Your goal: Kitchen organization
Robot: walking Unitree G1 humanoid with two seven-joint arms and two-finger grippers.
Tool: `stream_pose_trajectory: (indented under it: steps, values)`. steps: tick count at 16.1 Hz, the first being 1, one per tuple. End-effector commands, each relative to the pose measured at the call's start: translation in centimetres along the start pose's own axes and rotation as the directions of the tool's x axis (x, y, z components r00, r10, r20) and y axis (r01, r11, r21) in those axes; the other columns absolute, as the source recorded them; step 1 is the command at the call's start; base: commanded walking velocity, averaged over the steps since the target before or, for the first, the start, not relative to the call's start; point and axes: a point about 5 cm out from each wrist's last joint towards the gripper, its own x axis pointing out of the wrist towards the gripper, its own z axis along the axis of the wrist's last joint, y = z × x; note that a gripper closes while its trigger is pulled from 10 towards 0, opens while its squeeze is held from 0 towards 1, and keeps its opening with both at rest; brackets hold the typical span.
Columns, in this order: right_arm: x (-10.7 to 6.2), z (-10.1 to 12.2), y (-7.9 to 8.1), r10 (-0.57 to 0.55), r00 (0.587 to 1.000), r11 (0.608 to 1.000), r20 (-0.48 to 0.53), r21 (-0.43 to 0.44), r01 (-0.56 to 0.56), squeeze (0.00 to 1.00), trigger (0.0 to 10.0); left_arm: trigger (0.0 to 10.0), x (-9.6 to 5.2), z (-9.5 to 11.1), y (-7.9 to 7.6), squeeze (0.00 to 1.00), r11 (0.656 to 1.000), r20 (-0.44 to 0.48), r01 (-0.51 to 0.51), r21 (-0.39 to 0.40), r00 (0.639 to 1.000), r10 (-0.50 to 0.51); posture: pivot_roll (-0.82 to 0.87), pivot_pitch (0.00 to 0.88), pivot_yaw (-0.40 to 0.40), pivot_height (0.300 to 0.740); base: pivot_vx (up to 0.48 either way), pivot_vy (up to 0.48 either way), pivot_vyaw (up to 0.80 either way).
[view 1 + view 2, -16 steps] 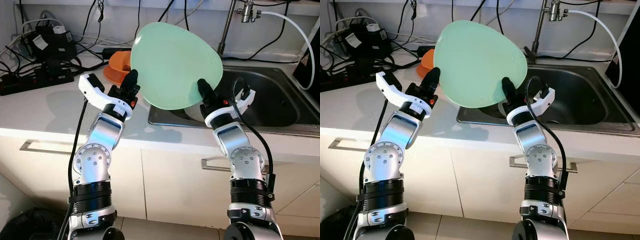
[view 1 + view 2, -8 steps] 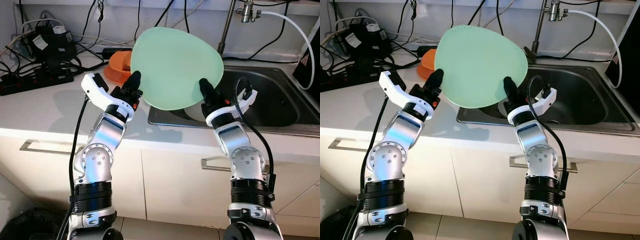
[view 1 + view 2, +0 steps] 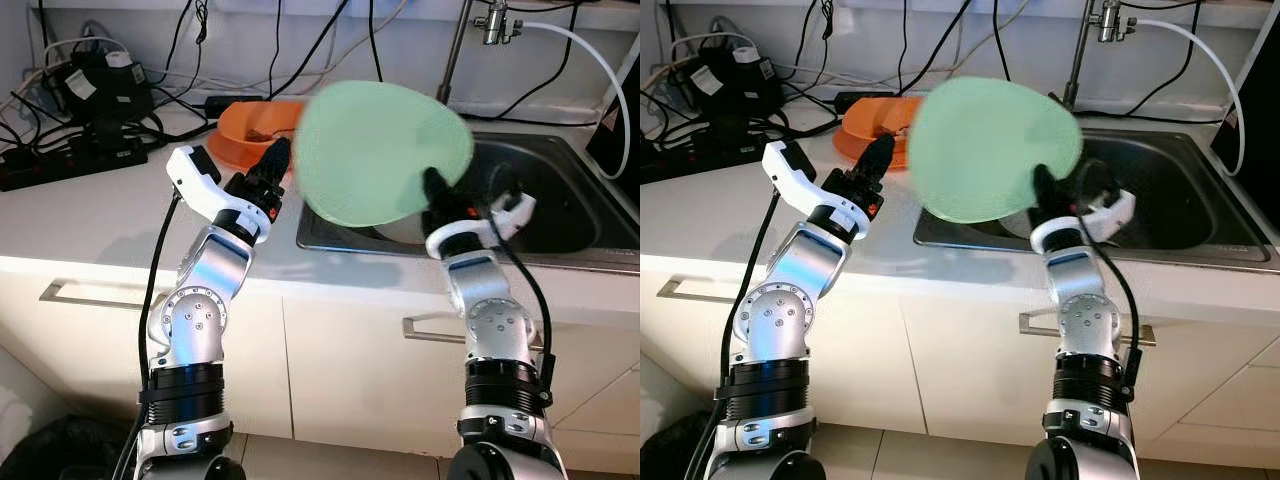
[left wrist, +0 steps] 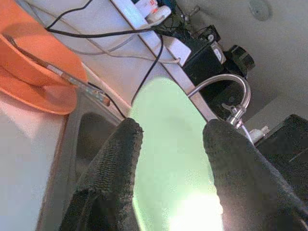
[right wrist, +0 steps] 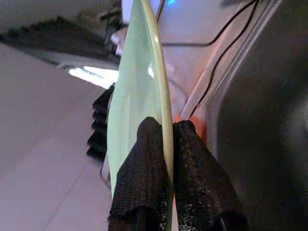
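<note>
While the green plate (image 3: 382, 150) is clamped edgewise by the right pincer (image 3: 437, 194) above the sink (image 3: 560, 200), the left pincer (image 3: 276, 166) is held apart just beside its rim.

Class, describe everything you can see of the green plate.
The green plate is pale mint, round, smooth and glossy, with a thin rim. It is held up on edge above the sink's near left corner, blurred in the head views. The right gripper pinches its rim between both fingers. The left gripper is open beside it, not touching.

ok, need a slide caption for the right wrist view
Right gripper pinches the edge of the pale green plate edge-on beside the steel sink.
</note>
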Motion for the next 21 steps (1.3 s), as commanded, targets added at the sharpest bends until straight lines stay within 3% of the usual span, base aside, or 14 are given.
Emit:
stream_pose_trajectory:
  steps: [1,3,5,6,8,12,13,14,17,18,20,21]
  values:
    - [0.8,0.5,1.6,0.053,0.998,0.998,0.039,0.021,-0.054,0.0,0.0,10.0,-0.2,-0.8,0.1,0.0,0.996,-0.062,0.002,0.088,0.998,0.004,0.02,0.0,0.014,0.74,0.0,0.0,0.0]
    - [0.9,0.7,1.6,0.046,0.998,0.999,0.049,0.01,-0.047,0.0,0.0,10.0,-0.4,-1.7,0.1,0.0,0.977,-0.145,0.038,0.21,0.989,-0.007,0.02,0.0,0.014,0.74,0.0,0.0,0.0]
    - [0.9,1.0,1.7,0.051,0.997,0.999,0.064,-0.02,-0.05,0.0,0.0,10.0,-0.8,-2.9,-0.1,0.0,0.909,-0.289,0.145,0.391,0.957,-0.029,0.02,0.0,0.013,0.74,0.0,0.0,0.0]
    - [1.0,1.2,1.7,0.049,0.996,0.998,0.073,-0.038,-0.047,0.0,0.0,10.0,-1.2,-3.6,0.3,0.0,0.857,-0.361,0.189,0.48,0.932,-0.003,0.02,0.0,0.012,0.74,0.0,0.0,0.0]
    - [1.2,1.4,1.8,0.051,0.995,0.994,0.08,-0.098,-0.043,0.0,0.0,10.0,-1.7,-4.3,0.6,0.0,0.822,-0.423,0.237,0.517,0.906,0.004,0.02,0.0,0.012,0.74,0.0,0.0,0.0]
    - [1.5,1.4,2.0,0.068,0.996,0.982,0.061,-0.181,-0.056,0.0,0.0,10.0,-2.2,-4.9,0.4,0.0,0.788,-0.472,0.302,0.536,0.881,-0.016,0.02,0.0,0.006,0.74,0.0,0.0,0.0]
    - [1.6,1.4,1.9,0.066,0.996,0.978,0.056,-0.203,-0.053,0.0,3.5,10.0,-2.2,-4.9,0.4,0.0,0.787,-0.472,0.304,0.537,0.881,-0.018,0.02,0.0,0.006,0.74,0.0,0.0,0.0]
    - [1.8,1.5,1.8,0.064,0.997,0.972,0.052,-0.231,-0.05,0.0,10.0,10.0,-2.2,-4.9,0.4,0.0,0.783,-0.471,0.304,0.543,0.882,-0.016,0.02,0.0,0.006,0.74,0.0,0.0,0.0]
    - [2.0,1.7,1.5,0.043,0.998,0.95,0.052,-0.311,-0.024,0.0,10.0,10.0,-2.4,-5.0,0.6,0.0,0.778,-0.473,0.303,0.55,0.881,-0.009,0.03,0.0,0.005,0.74,0.0,0.0,0.0]
    - [2.3,2.0,1.2,0.012,0.997,0.88,0.073,-0.475,0.024,0.0,10.0,10.0,-2.5,-5.2,0.5,0.0,0.772,-0.479,0.312,0.554,0.878,-0.011,0.02,0.0,0.005,0.74,0.0,0.0,0.0]
    - [2.7,2.3,1.4,0.008,0.995,0.802,0.097,-0.595,0.051,0.0,10.0,10.0,-2.5,-5.3,0.4,0.0,0.77,-0.48,0.315,0.555,0.877,-0.013,0.03,0.0,0.004,0.74,0.0,0.0,0.0]
    - [3.0,2.7,1.8,0.02,0.993,0.721,0.113,-0.69,0.064,0.0,10.0,10.0,-2.5,-5.3,0.3,0.0,0.768,-0.479,0.316,0.557,0.878,-0.013,0.03,0.0,0.004,0.74,0.0,0.0,0.0]
